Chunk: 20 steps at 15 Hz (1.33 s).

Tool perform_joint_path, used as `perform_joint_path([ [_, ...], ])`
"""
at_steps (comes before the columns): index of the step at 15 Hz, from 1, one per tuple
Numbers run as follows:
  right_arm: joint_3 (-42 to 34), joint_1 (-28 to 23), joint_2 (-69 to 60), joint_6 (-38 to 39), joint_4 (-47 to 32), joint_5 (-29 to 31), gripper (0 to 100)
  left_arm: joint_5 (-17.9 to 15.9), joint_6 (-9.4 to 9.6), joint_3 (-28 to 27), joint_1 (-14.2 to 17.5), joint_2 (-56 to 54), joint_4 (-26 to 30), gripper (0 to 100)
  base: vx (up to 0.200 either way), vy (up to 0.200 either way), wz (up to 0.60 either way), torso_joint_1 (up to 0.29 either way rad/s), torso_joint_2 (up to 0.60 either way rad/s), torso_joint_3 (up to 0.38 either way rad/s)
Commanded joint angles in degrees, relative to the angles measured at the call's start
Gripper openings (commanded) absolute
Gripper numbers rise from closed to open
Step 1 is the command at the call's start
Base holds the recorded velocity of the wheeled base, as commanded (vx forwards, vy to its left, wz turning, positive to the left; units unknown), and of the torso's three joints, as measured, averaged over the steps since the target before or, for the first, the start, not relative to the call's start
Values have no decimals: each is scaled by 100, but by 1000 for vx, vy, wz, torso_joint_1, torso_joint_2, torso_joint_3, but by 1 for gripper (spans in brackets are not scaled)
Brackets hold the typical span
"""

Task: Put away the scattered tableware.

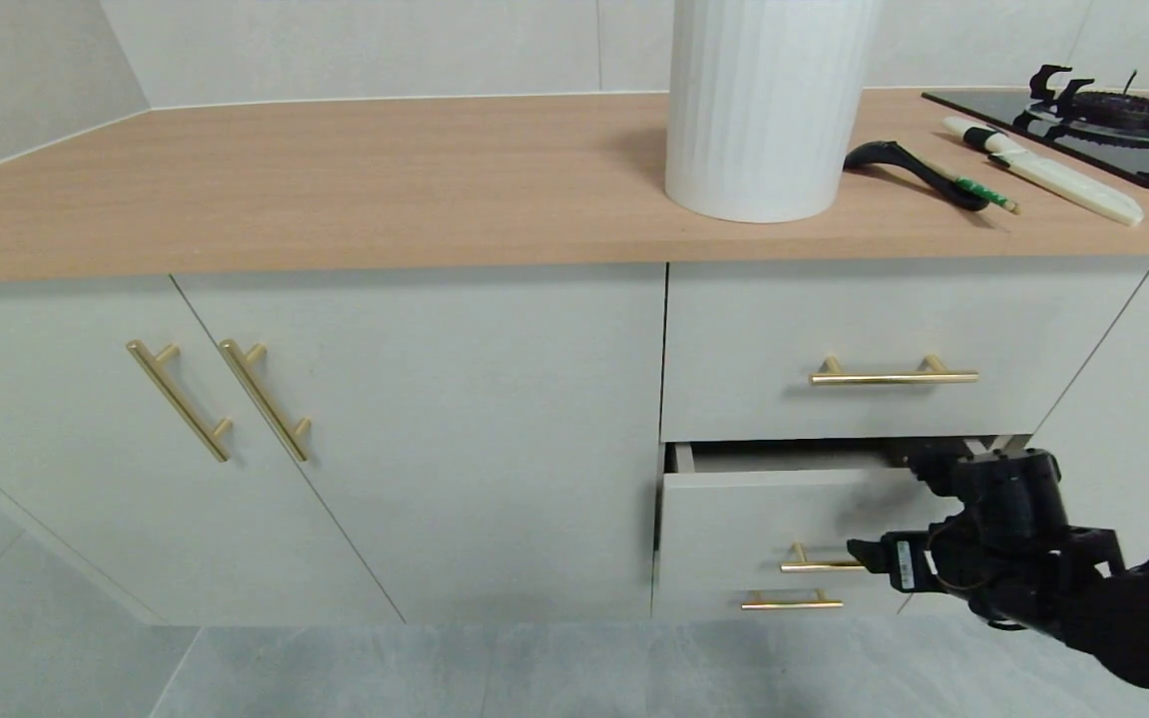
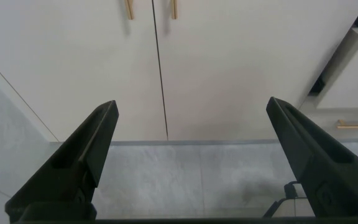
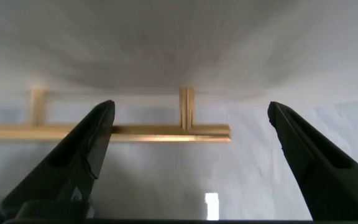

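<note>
On the wooden counter (image 1: pixel 335 179) lie a black ladle (image 1: pixel 919 170), a green-tipped chopstick (image 1: pixel 985 191) and a white knife (image 1: pixel 1053 179), to the right of a tall white ribbed container (image 1: pixel 764 110). Below them the second drawer (image 1: pixel 774 509) stands slightly pulled out. My right gripper (image 1: pixel 899 509) is open in front of that drawer's right half, close to its gold handle (image 1: pixel 819 565). The right wrist view has the handle (image 3: pixel 110 132) just ahead of the spread fingers (image 3: pixel 79 162). My left gripper (image 2: pixel 190 106) is open and holds nothing, low before the cabinet doors (image 2: pixel 229 62).
A black gas hob (image 1: pixel 1113 125) sits at the counter's far right. The top drawer (image 1: pixel 894 339) is closed, and a third handle (image 1: pixel 792 601) shows beneath the open drawer. Two cabinet doors with slanted gold handles (image 1: pixel 220 399) are at left. Grey tiled floor (image 1: pixel 535 668) lies below.
</note>
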<state>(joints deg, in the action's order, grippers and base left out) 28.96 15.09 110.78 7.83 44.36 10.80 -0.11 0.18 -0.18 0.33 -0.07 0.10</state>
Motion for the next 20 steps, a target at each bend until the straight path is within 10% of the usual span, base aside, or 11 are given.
perform_joint_path([
  [1,707,257,-2869,17,-2775,-395,100,2,-1,1,2,7,-1,100,0,0,0,0,0,0],
  [6,1103,688,-3589,263,-3505,-395,100,-7,-1,1,2,7,-1,100,0,0,0,0,0,0],
  [15,136,688,-856,562,363,221,100,2,-1,1,2,7,-1,100,0,0,0,0,0,0],
  [20,21,706,-504,545,1119,344,100,-7,-1,1,2,7,-1,100,0,0,0,0,0,0],
])
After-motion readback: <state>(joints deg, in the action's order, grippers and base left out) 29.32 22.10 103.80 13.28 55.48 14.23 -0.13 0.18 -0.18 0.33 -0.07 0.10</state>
